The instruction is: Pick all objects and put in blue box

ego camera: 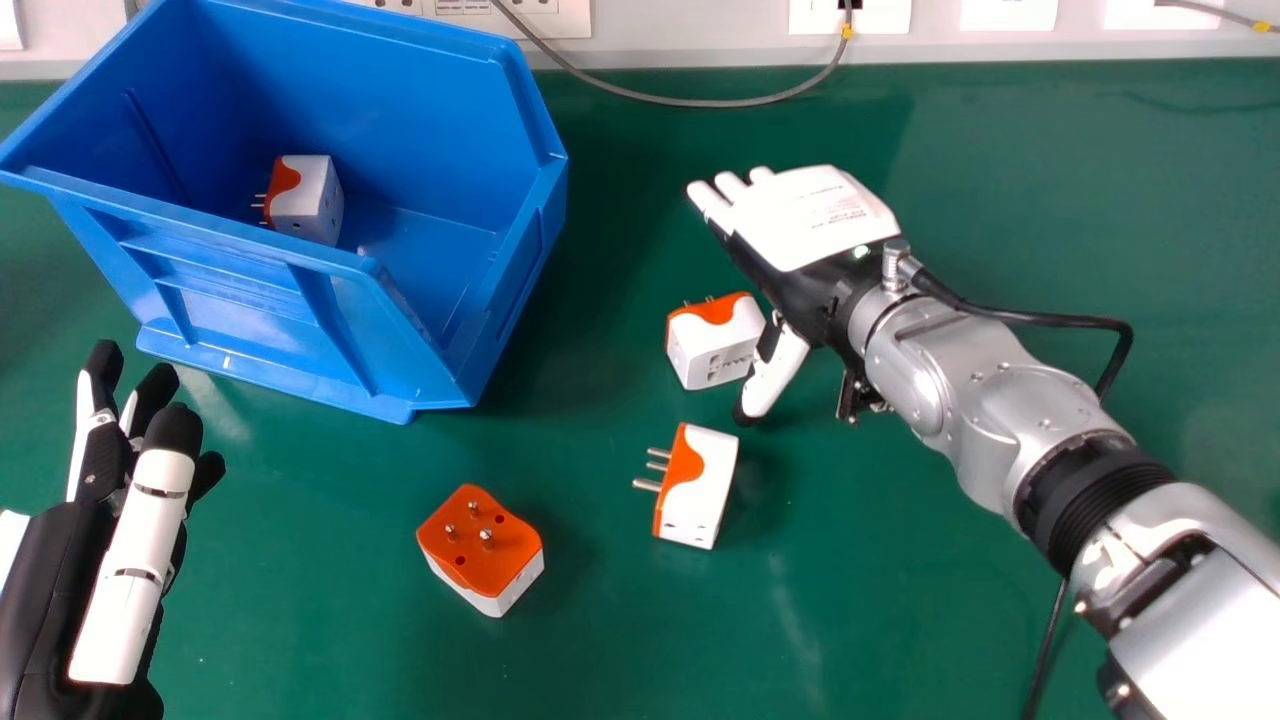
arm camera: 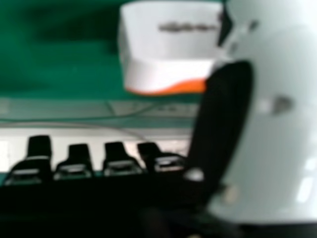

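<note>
Fingers straight, the left hand (ego camera: 120, 570) is before the blue box (ego camera: 240, 270), which holds one plug (ego camera: 315, 198). Right of its near corner come a second plug (ego camera: 482, 545), a third (ego camera: 698, 490), then a fourth plug (ego camera: 715, 342) beside the open right hand's (ego camera: 815, 215) thumb. Picking seems underway: next, grip that fourth, then clear the box's near rim.

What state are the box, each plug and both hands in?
Box: upright, open-topped.
Boxed plug: on its side, prongs left.
Far table plug: on its side, prongs away.
Middle table plug: on its side, prongs left.
Nearest plug: prongs up.
Left hand: open.
Right hand: open, empty.
</note>
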You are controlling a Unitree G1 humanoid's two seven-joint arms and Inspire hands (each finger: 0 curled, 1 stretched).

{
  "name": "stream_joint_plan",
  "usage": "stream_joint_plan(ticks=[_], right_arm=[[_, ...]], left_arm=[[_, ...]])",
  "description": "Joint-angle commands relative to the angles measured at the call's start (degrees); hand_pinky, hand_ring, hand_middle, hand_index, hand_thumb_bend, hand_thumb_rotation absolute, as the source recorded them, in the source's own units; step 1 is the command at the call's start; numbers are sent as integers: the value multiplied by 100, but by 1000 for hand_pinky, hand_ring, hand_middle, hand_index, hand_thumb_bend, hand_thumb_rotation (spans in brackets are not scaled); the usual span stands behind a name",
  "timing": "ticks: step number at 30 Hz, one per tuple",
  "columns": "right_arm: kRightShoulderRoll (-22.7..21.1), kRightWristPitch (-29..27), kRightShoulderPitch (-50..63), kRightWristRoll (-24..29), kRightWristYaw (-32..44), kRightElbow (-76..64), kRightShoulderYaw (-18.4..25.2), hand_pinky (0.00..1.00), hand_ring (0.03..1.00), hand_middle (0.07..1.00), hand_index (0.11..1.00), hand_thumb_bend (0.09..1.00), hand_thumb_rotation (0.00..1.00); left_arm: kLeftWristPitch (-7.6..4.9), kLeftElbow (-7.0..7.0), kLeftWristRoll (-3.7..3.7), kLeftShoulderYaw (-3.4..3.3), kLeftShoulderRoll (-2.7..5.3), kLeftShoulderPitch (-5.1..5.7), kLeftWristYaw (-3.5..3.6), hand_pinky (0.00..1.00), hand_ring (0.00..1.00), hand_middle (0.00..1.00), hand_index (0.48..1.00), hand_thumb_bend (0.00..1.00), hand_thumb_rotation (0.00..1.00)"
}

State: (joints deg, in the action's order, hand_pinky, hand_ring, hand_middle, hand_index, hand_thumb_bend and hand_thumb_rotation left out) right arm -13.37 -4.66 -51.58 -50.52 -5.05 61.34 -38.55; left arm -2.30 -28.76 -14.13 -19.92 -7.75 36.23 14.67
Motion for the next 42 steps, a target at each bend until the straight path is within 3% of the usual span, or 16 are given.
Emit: stream_joint_plan(ticks=[1,9,15,22,29,33,36,39,40,42], right_arm=[[20,-56,-273,-74,-97,86,-68,896,987,998,972,959,289],[69,-263,-374,-229,-249,397,-324,860,962,983,942,929,276],[146,-356,-376,-265,-284,580,-439,830,940,966,915,897,269],[200,-385,-373,-185,-245,700,-431,803,918,941,887,873,244],[223,-418,-379,-210,-273,725,-479,771,878,899,849,837,192],[242,-515,-399,-198,-282,818,-485,751,851,870,821,811,162],[273,-550,-452,-142,-144,917,-457,650,722,740,694,723,82],[263,-629,-492,-87,-4,952,-440,650,722,740,694,723,82],[250,-665,-501,-78,22,957,-436,582,670,688,646,682,66],[214,-743,-511,-72,54,970,-432,542,635,646,606,646,52]], left_arm=[[-73,-138,-3,-14,-25,25,-12,939,1000,1000,1000,538,849],[-19,-384,-1,34,36,177,-75,939,1000,1000,1000,539,849],[18,-599,9,72,77,348,-126,941,1000,1000,1000,525,850],[-9,-641,-17,82,89,433,-140,946,1000,1000,1000,516,854],[41,-730,-44,82,99,500,-159,953,1000,1000,1000,511,861],[38,-775,-19,89,98,523,-169,956,1000,1000,1000,507,864],[29,-792,-6,97,103,551,-179,959,1000,1000,1000,502,869],[41,-806,4,103,98,561,-198,959,1000,1000,1000,502,869],[53,-821,6,108,96,568,-207,960,1000,1000,1000,500,870],[65,-845,-1,112,92,588,-217,960,1000,1000,1000,501,871]])
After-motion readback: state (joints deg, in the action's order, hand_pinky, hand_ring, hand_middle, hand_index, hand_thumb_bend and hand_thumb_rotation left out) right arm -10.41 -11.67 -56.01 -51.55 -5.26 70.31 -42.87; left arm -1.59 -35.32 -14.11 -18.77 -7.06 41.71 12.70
